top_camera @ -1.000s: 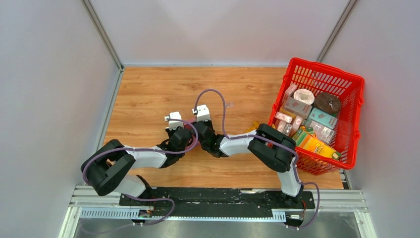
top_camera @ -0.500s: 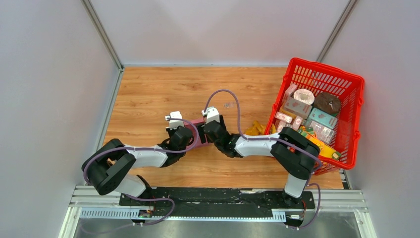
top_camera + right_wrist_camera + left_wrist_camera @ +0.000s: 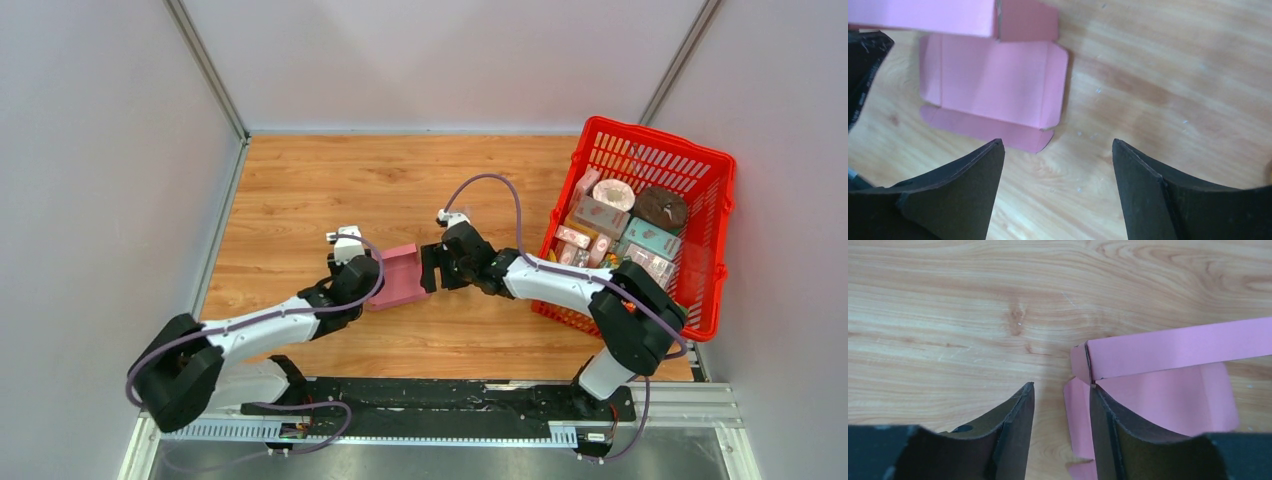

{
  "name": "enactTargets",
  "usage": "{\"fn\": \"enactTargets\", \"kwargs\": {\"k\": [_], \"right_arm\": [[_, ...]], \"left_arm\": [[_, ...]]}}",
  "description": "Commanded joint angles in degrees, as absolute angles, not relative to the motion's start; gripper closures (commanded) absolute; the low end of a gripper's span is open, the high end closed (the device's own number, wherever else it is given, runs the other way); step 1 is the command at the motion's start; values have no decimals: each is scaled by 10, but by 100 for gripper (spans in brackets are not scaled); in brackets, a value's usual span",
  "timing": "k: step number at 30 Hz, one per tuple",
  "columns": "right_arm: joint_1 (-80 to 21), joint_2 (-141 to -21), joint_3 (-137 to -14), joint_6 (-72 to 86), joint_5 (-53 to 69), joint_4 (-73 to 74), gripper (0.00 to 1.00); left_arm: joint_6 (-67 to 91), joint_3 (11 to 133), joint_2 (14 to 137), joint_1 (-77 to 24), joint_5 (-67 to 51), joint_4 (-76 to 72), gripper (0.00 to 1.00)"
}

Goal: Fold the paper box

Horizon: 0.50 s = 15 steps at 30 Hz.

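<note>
While one long panel stands raised and its flaps lie spread, the plain pink thin-cardboard paper box (image 3: 398, 278) rests on the wood-grain worktop (image 3: 300, 190), about midway across and towards the near side. The left gripper (image 3: 374, 283) sits at the box's left edge, jaws parted, with one finger over the cardboard and nothing pinched. The right gripper (image 3: 432, 268) hovers just beside the opposite edge, spread wide and empty. Small specks and faint scratches mark the wood. Pale grey wall panels (image 3: 430, 60) enclose the worktop. A red plastic mesh basket (image 3: 650, 133) of printed cartons sits at the right edge.
</note>
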<state>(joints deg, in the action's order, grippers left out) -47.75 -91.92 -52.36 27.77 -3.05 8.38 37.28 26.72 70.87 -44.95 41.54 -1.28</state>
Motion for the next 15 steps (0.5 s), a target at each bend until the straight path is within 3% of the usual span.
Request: {"fn": "enactTargets", "kwargs": {"k": [1,4,7,11,14,15], "right_arm": [[-477,-887,-519,316,39,96,18],[-466,-901,-519,323,67,97,17],[-450,-911,-519,342,97,98,18],[-440,-904,-511,346,111,101,21],[-437,-918,-518,333,136,104,29],[-437,-921,-521,334,140,105,37]], "left_arm": [[399,285,609,-444,374,105,47],[403,273,548,-439,334,138,46],[374,251,494,-432,243,125,52],[312,258,474,-431,56,108,54],[269,276,495,-445,-26,97,54],[244,280,513,-455,-28,88,54]]}}
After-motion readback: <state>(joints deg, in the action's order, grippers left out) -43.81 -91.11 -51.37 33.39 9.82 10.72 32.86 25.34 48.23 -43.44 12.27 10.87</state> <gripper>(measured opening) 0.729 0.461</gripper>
